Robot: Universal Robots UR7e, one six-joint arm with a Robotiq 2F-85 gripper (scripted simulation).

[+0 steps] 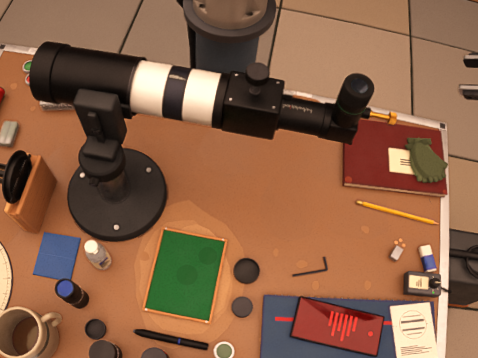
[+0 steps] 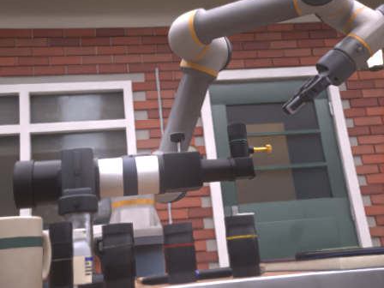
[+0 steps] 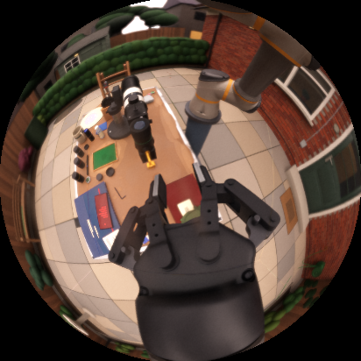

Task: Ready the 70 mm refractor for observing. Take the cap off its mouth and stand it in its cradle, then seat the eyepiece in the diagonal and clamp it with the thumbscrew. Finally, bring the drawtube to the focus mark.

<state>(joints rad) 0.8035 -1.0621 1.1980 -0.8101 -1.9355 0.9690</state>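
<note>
The black cap (image 1: 16, 176) stands on edge in its wooden cradle (image 1: 31, 200) at the table's left edge, partly cut off by the frame. The black-and-white refractor (image 1: 165, 92) sits on its pedestal mount, mouth uncapped. The eyepiece (image 1: 354, 97) stands seated in the diagonal at the tube's rear, with the brass thumbscrew (image 1: 382, 116) sticking out beside it. The drawtube (image 1: 302, 112) extends between focuser and diagonal. My gripper (image 2: 300, 94) hangs high above and to the right of the eyepiece, partly open and empty, pointing down toward the table.
The red book (image 1: 395, 160) with a green glove lies under the diagonal end. A green felt mat (image 1: 186, 274), spare eyepieces (image 2: 242, 244), a pencil (image 1: 396, 212), a hex key (image 1: 312, 269) and a mug (image 1: 25, 332) are spread over the table's front.
</note>
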